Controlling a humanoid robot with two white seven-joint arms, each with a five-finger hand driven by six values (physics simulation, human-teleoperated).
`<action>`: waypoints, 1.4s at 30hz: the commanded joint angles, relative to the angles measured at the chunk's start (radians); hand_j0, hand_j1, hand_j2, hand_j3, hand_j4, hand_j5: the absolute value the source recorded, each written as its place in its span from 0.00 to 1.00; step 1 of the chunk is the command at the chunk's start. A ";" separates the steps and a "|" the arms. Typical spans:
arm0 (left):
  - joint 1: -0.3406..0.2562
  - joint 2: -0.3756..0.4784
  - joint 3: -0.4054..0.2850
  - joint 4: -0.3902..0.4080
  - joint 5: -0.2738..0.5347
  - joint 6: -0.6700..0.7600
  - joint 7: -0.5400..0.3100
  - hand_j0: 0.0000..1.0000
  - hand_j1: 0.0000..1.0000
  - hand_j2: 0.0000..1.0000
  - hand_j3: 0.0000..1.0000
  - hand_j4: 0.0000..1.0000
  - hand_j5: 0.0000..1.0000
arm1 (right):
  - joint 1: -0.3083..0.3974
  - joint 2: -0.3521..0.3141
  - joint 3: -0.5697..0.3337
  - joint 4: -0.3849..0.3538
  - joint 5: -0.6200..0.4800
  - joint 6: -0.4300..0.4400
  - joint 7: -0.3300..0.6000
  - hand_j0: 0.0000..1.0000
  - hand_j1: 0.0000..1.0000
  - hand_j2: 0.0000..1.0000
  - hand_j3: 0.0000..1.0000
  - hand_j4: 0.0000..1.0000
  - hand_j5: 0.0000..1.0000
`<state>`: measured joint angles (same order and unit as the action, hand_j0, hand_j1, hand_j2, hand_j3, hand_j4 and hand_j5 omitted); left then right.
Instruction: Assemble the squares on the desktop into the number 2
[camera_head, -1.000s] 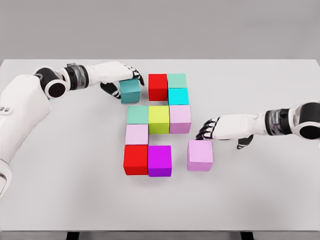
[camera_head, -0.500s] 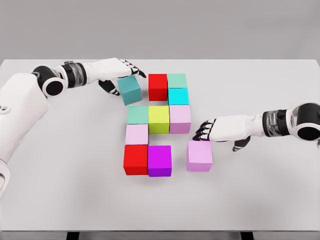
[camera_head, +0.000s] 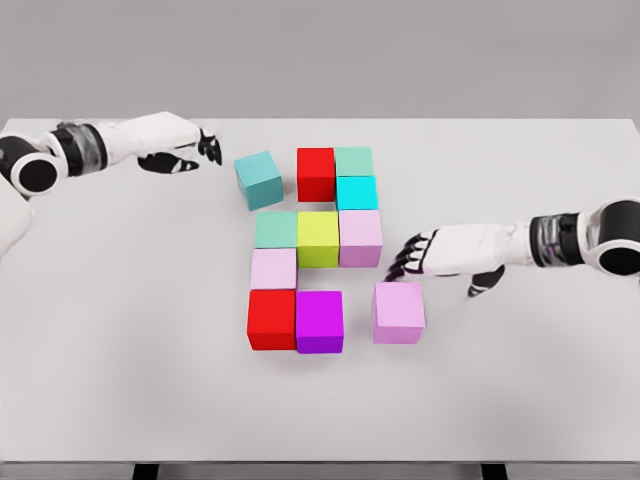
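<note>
The left hand has withdrawn leftward, fingers relaxed and empty; the teal cube sits tilted, just left of the red cube; the right hand, fingers loosely curled and empty, hovers behind the lilac cube, which stands apart from the magenta cube; both end pieces likely need closing up.

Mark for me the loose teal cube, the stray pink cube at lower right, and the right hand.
teal cube (camera_head: 259, 179), head view, middle of its top face.
stray pink cube (camera_head: 398, 311), head view, middle of its top face.
right hand (camera_head: 432, 254), head view, back of the hand, just behind the fingers.
</note>
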<state>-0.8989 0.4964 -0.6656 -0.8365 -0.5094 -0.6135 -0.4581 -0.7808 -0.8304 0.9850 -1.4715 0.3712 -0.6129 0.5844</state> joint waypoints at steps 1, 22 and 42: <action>0.002 0.011 0.009 0.004 0.015 0.003 -0.005 0.46 0.46 0.46 0.46 0.46 0.46 | 0.000 -0.001 -0.006 0.027 -0.006 0.002 0.000 1.00 1.00 1.00 1.00 1.00 1.00; 0.054 -0.035 0.012 -0.115 0.017 0.267 -0.129 0.48 0.48 0.48 0.48 0.48 0.48 | -0.149 -0.141 0.119 -0.003 -0.006 0.002 0.026 0.34 0.34 0.34 0.34 0.34 0.34; 0.055 -0.067 0.009 -0.090 0.042 0.274 -0.071 0.48 0.48 0.48 0.48 0.48 0.48 | -0.204 -0.113 0.324 -0.124 -0.009 0.002 0.026 0.13 0.13 0.13 0.13 0.13 0.13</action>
<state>-0.8437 0.4299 -0.6576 -0.9268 -0.4752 -0.3407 -0.5309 -0.9848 -0.9551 1.3073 -1.5775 0.3651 -0.6127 0.6109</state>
